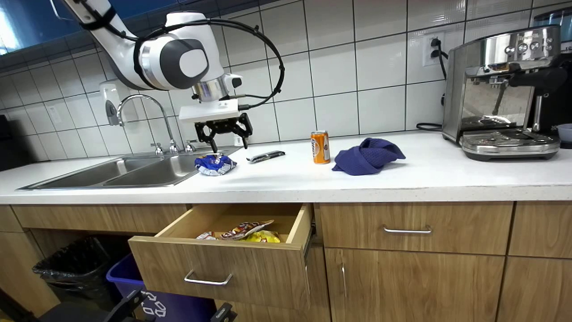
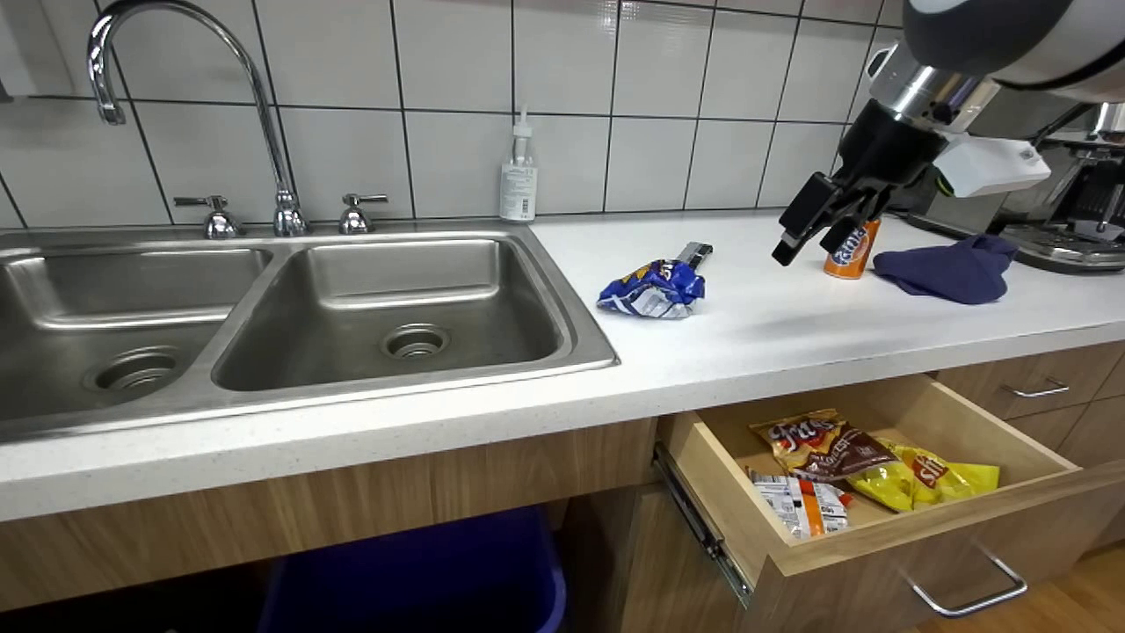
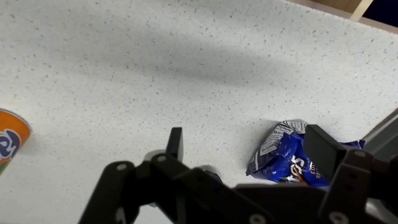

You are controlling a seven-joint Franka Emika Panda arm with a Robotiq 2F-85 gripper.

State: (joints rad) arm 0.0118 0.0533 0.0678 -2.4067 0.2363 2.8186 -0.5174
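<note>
Over the speckled white countertop (image 3: 124, 77), the black gripper (image 1: 230, 147) hangs spread wide, near a crumpled, glossy blue Doritos bag (image 2: 655, 290); a cylindrical orange Fanta can (image 2: 851, 255) stands farther off.

Near countertop (image 2: 747, 312) gives passage between the blue chip bag (image 2: 652, 290), left, and the Fanta can (image 1: 320, 147), right; a slim dark object (image 1: 266, 156) obstructs farther back, the open drawer (image 1: 219, 267) juts out nearer.
</note>
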